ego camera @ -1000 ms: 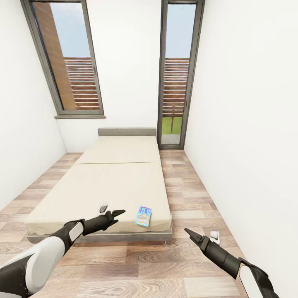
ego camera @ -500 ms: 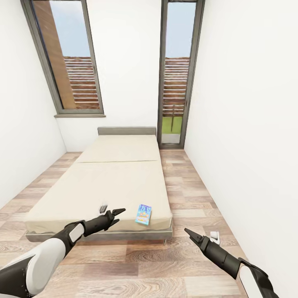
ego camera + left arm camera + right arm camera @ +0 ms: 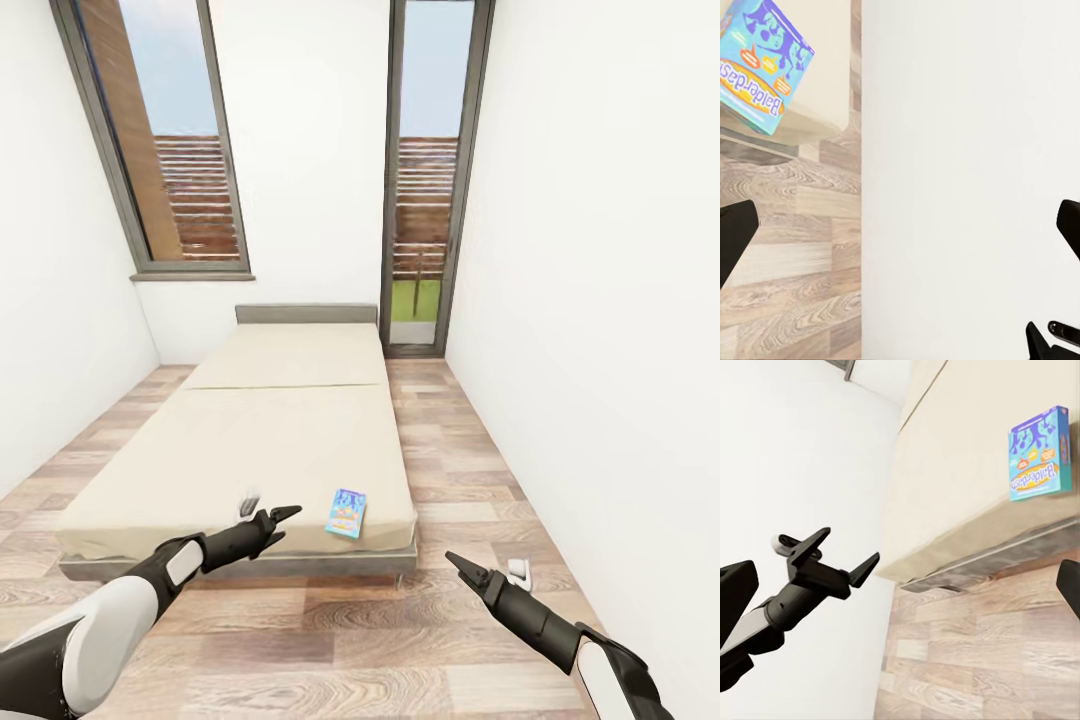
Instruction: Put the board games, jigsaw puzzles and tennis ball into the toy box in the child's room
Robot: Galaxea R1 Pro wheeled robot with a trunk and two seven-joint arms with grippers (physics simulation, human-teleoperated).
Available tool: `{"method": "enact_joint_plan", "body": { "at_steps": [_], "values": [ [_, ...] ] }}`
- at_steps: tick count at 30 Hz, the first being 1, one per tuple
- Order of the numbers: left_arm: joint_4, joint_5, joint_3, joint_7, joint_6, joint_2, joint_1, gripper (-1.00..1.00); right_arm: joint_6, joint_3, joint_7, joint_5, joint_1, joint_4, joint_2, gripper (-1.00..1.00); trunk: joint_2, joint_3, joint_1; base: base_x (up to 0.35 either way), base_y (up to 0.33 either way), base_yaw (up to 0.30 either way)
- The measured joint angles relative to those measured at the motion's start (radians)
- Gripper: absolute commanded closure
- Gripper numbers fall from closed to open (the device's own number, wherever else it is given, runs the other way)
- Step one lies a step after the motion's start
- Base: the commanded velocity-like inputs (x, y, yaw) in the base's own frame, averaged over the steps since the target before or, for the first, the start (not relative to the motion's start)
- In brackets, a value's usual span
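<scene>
Seen from the head camera: a blue board game (image 3: pixel 346 513) lying flat on the bed (image 3: pixel 270 430), close to the near right corner of the mattress, a little below the centre of the frame. Left gripper (image 3: pixel 284 522) in the lower left part, held in the air just left of the game and not touching it, fingers apart and holding nothing. Right gripper (image 3: pixel 458 566) in the lower right part, over the wood floor (image 3: pixel 420 640), lower and to the right of the game, well apart from it; fingers spread here too, with nothing between them. In the left wrist view, the same game (image 3: pixel 761 64) at the upper left corner, on the mattress edge. In the right wrist view, the game (image 3: pixel 1038 454) at the upper right, and the left gripper (image 3: pixel 844 559) at the middle left, open. Two tall windows (image 3: pixel 170 150) at the far wall.
</scene>
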Motion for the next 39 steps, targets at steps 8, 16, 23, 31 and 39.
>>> {"method": "enact_joint_plan", "body": {
  "at_steps": [8, 16, 23, 31, 39],
  "values": [
    [0.0, 0.004, 0.001, 0.02, -0.001, -0.002, 0.001, -1.0, 0.0, 0.0, -0.001, 0.0, 0.0, 0.0, 0.0, -1.0, -0.056, -0.025, 0.031, 0.0, 0.0, 0.0],
    [0.001, 0.027, 0.003, 0.025, -0.001, 0.0, 0.002, -1.0, 0.0, 0.0, -0.001, 0.0, 0.0, 0.0, 0.0, -1.0, -0.112, -0.05, 0.061, 0.0, 0.0, 0.0],
    [0.001, 0.032, 0.007, 0.026, -0.001, 0.003, 0.004, -1.0, 0.0, 0.0, -0.001, 0.0, 0.0, 0.0, 0.0, -1.0, -0.161, -0.072, 0.088, 0.0, 0.0, 0.0],
    [0.0, 0.035, 0.021, 0.02, 0.006, 0.036, 0.004, -1.0, 0.0, 0.0, 0.0, 0.0, 0.0, 0.0, -0.001, -1.0, -0.217, -0.097, 0.119, 0.0, 0.0, 0.0],
    [0.0, 0.036, 0.054, 0.011, 0.036, 0.06, 0.003, -1.0, 0.0, 0.0, -0.001, 0.0, 0.0, 0.0, 0.0, -1.0, -0.273, -0.122, 0.15, 0.0, 0.0, 0.0]
  ]
}}
